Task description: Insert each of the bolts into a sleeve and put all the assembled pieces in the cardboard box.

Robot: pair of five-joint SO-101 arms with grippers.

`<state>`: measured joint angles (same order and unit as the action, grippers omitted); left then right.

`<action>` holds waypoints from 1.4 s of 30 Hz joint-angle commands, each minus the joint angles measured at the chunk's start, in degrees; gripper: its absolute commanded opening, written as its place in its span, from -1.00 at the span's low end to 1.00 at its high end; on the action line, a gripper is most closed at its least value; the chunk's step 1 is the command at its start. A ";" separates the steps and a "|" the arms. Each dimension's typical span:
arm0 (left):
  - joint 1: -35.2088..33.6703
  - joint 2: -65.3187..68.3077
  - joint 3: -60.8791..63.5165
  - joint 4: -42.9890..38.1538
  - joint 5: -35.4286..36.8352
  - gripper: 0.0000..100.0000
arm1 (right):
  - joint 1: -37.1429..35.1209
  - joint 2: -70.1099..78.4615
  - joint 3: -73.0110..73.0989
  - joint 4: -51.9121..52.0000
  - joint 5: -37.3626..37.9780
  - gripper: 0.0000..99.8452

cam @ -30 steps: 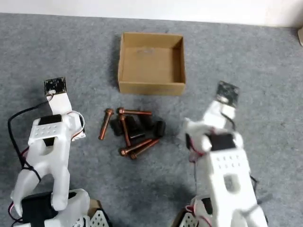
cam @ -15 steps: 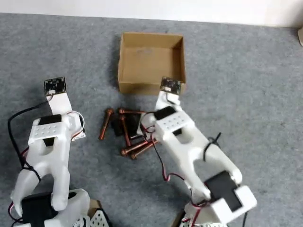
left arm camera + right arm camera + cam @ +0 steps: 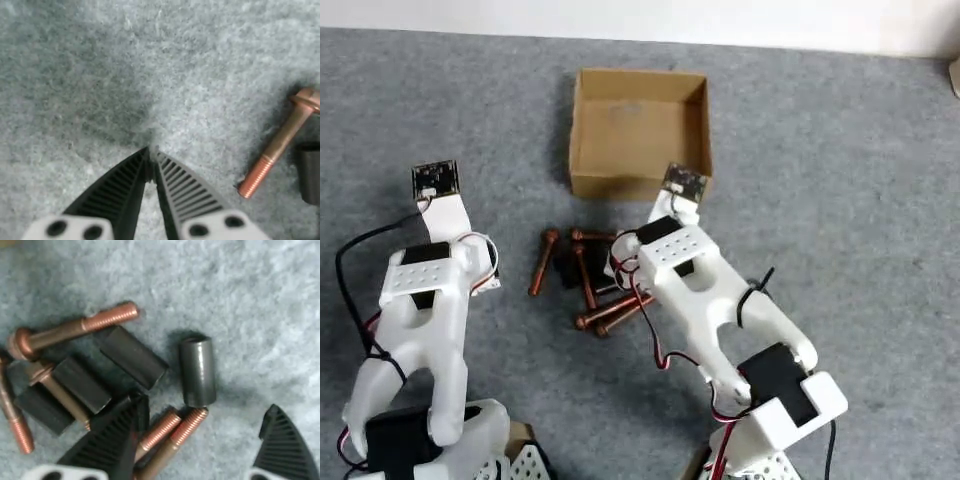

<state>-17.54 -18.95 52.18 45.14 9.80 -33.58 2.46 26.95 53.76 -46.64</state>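
Nearest the arm bases, the left arm (image 3: 420, 300) sits on the grey carpet (image 3: 840, 150), off to one side of the parts. The left gripper (image 3: 151, 154) has its jaws pressed together with nothing between them, tips low over the carpet. One copper bolt (image 3: 277, 150) lies near it, and the edge of a black sleeve (image 3: 311, 172) is right beside that bolt.

A bit further out, the right arm (image 3: 700, 290) leans across over the pile of bolts (image 3: 590, 285). The right gripper (image 3: 205, 412) has its jaws wide apart and isn't gripping anything. A lone dark sleeve (image 3: 198, 371) lies on the carpet in the gap between them. The threaded ends of two bolts (image 3: 172, 432) sit right at its near end. The other sleeves (image 3: 132, 357) are jumbled in with more bolts. One bolt runs up against a sleeve, and I can't tell whether it's under it or inside it.

Farthest back, just past the pile, is the cardboard box (image 3: 640, 185), open on top. All I can see inside is its bare cardboard floor. Every bolt and sleeve I can spot is on the carpet outside it.
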 commanded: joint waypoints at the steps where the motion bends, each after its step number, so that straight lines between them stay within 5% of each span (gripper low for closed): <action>1: -0.13 -0.31 -0.40 -0.97 0.35 -0.98 | -0.48 -0.22 -2.24 -0.22 -0.44 -0.34; 17: -0.04 -0.22 -0.40 -0.97 0.35 -0.99 | 5.76 -0.22 0.75 -4.79 -0.44 -0.34; 42: 0.04 -0.22 -0.31 -0.79 0.35 -0.99 | 3.47 14.02 -3.30 -0.48 -0.53 -0.34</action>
<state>-17.54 -18.95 52.18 45.14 9.80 -29.19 13.80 23.25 51.74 -46.64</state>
